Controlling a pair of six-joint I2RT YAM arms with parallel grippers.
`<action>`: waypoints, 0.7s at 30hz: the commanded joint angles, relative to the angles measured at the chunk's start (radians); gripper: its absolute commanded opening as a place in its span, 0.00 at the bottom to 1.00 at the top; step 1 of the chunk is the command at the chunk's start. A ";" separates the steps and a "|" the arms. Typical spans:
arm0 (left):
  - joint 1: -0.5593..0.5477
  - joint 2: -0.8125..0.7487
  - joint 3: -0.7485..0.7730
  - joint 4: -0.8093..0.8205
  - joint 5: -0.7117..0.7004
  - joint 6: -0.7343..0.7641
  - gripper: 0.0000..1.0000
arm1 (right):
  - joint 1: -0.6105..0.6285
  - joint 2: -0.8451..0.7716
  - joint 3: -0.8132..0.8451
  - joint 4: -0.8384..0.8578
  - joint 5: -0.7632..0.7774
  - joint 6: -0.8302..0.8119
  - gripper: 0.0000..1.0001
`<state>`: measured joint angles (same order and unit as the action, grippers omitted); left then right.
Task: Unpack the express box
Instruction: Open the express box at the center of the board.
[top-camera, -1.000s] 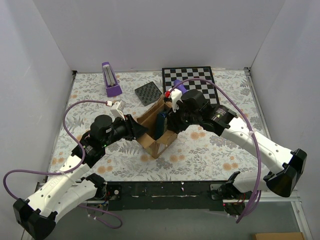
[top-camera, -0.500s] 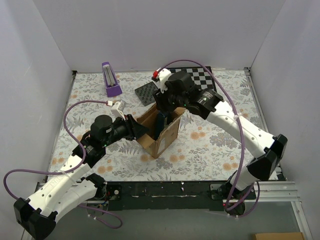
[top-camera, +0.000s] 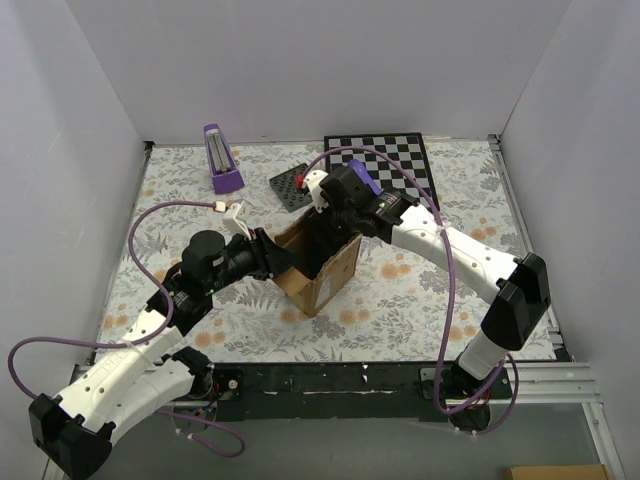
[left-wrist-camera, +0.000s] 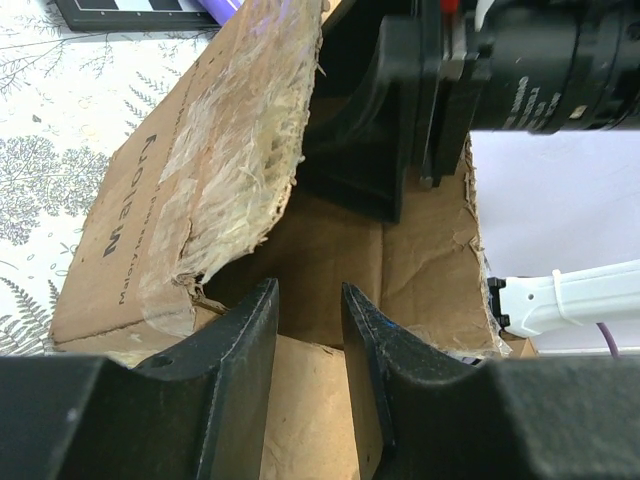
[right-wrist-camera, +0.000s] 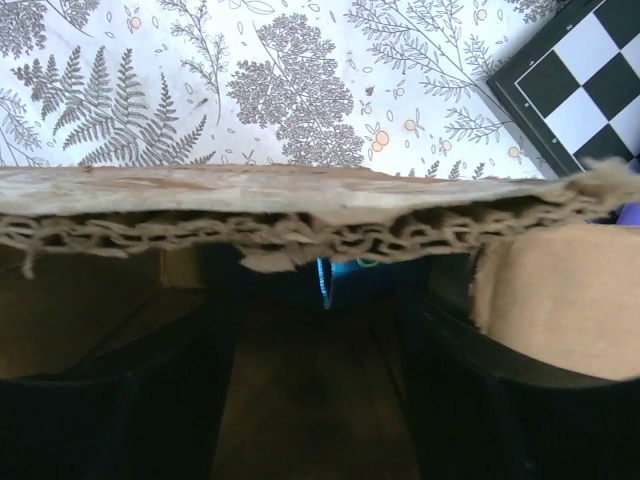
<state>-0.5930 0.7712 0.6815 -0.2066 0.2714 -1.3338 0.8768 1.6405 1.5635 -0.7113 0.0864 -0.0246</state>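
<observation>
The express box (top-camera: 328, 285), a brown carton with torn clear tape on its flaps, stands open mid-table. My left gripper (top-camera: 277, 262) is at the box's left rim. In the left wrist view its jaws (left-wrist-camera: 308, 300) stand narrowly apart with a cardboard flap filling the gap; the taped flap (left-wrist-camera: 200, 190) rises to the left. My right gripper (top-camera: 325, 237) reaches down into the box from behind. The right wrist view looks under a torn flap edge (right-wrist-camera: 300, 190). That gripper (right-wrist-camera: 318, 330) is open over bare cardboard, and a sliver of a blue thing (right-wrist-camera: 340, 272) shows ahead.
A black-and-white chessboard (top-camera: 390, 160) lies at the back right. A dark perforated square (top-camera: 290, 188) sits behind the box, and a purple holder (top-camera: 222, 160) stands at the back left. White walls close three sides.
The right arm shifted a little and dipped lower at the box's back, its jaws widening. The dark blue thing in the box is now covered. The left arm stayed put.
</observation>
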 joint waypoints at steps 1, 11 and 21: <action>-0.002 0.016 -0.017 -0.043 0.002 0.002 0.32 | 0.001 -0.053 -0.039 0.001 0.036 -0.011 0.78; -0.001 0.028 -0.022 -0.034 0.006 -0.001 0.32 | 0.001 -0.053 -0.065 0.018 -0.048 -0.014 0.73; -0.002 0.031 -0.025 -0.031 0.009 -0.004 0.32 | 0.001 -0.110 -0.077 0.084 -0.247 0.015 0.67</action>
<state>-0.5930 0.7898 0.6811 -0.1833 0.2756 -1.3430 0.8768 1.5955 1.4883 -0.6876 -0.0460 -0.0261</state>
